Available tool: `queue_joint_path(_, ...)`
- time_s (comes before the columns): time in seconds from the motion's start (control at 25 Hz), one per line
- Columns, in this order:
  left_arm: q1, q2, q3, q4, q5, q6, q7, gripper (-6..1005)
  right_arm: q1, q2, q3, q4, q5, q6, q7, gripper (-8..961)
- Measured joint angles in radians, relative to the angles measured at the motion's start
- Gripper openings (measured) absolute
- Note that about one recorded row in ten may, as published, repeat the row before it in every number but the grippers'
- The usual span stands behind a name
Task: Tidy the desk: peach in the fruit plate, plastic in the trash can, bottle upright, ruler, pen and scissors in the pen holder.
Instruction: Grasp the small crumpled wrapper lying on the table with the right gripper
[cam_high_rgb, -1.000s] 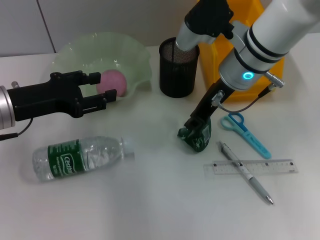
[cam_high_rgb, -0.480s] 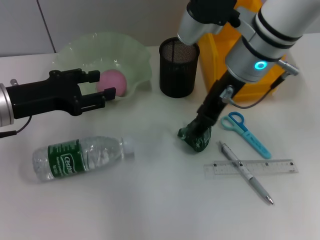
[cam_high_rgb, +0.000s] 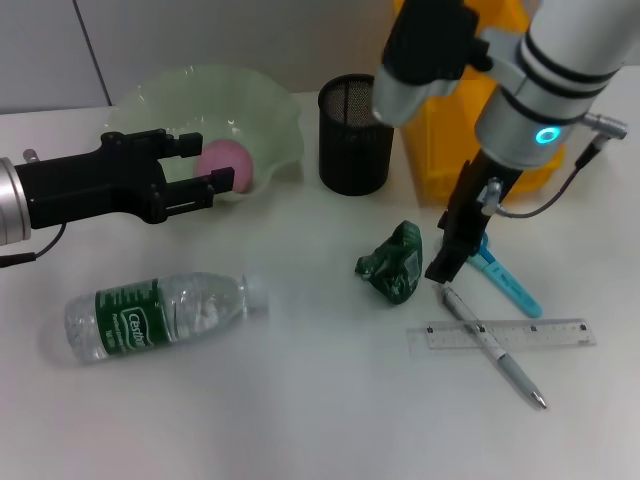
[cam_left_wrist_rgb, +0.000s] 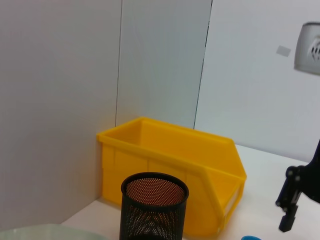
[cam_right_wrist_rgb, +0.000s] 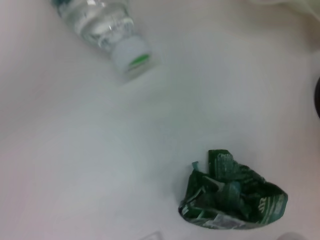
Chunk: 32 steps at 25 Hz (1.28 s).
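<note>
**Crumpled plastic loose on the counter, right claw beside it**

The right claw (cam_high_rgb: 447, 262) hangs low over the white counter (cam_high_rgb: 300, 400), just beside the crumpled dark-green plastic (cam_high_rgb: 394, 264) and not holding it; its fingers are apart. Its tip is near the top end of the silver-grey pen (cam_high_rgb: 490, 346), which lies crossed over the clear ruler (cam_high_rgb: 500, 334). The light-blue scissors (cam_high_rgb: 505, 279) lie partly behind the claw.

The left claw (cam_high_rgb: 205, 170) hovers with its fingers apart, empty, at the near rim of the pale-green fruit plate (cam_high_rgb: 265, 110), in which the pink peach (cam_high_rgb: 228, 163) sits.

The water bottle (cam_high_rgb: 155, 314) lies on its side on the counter, cap toward the plastic. The black mesh pen holder (cam_high_rgb: 355, 135) stands upright between the fruit plate and the yellow trash can (cam_high_rgb: 440, 140).
</note>
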Motion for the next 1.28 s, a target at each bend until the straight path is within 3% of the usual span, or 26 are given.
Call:
queue_joint_path(0.44, -0.013, -0.004, 0.002, -0.008, 0.003, -0.004, -0.002, 651, -0.008, 0.008, -0.155, 0.018, 0.021, 0.136, 0.000, 708)
queue_joint_path(1.28, -0.018, -0.004, 0.002, -0.011, 0.005, -0.005, -0.003, 650, 0.015, 0.009, -0.249, 0.116, 0.132, 0.232, -0.042, 709)
